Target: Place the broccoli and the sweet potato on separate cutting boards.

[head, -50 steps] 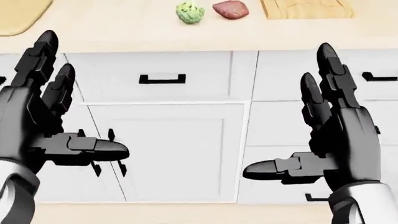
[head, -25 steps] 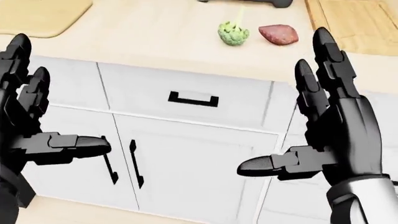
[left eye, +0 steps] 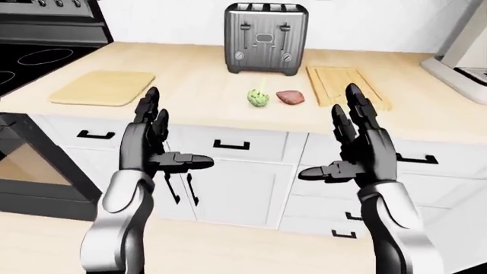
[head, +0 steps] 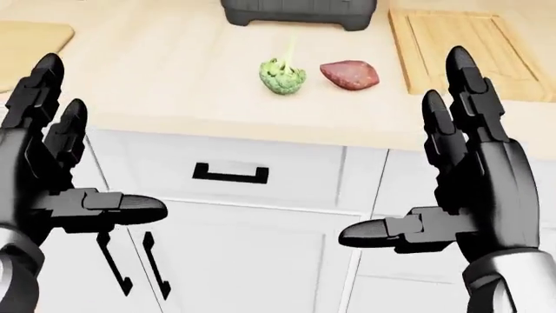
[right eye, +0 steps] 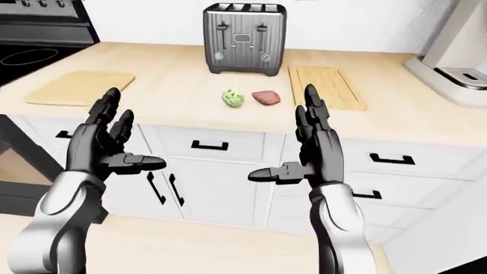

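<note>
Left hand (head: 52, 176): up in the air short of the counter, fingers spread wide, thumb jutting toward the middle, holding nothing.
Right hand (head: 461, 189): same pose on the other side, fingers splayed, thumb pointing inward, empty.
Cabinets (left eye: 236, 188): white doors and drawers with black handles, showing between and behind the two hands.
Counter (left eye: 190, 97): pale wood top running across the eye views above the cabinets.
Broccoli (head: 281, 75): sitting on the bare counter near the middle, stalk tipped up, on neither board.
Sweet potato (head: 349, 74): reddish lump just right of the broccoli, close but apart from it, also on bare counter.
Slatted cutting board (left eye: 346, 85): lying flat just right of the sweet potato, nothing on it.
Plain cutting board (left eye: 103, 87): lighter, rounded corners, well off to the left of the vegetables, nothing on it either.
Toaster (left eye: 265, 38): silver, four slots, standing above the vegetables in the eye views.
Stove (left eye: 41, 40): black cooktop at the far left edge.
Coffee machine (right eye: 457, 48): pale appliance, cut off at the right edge.
</note>
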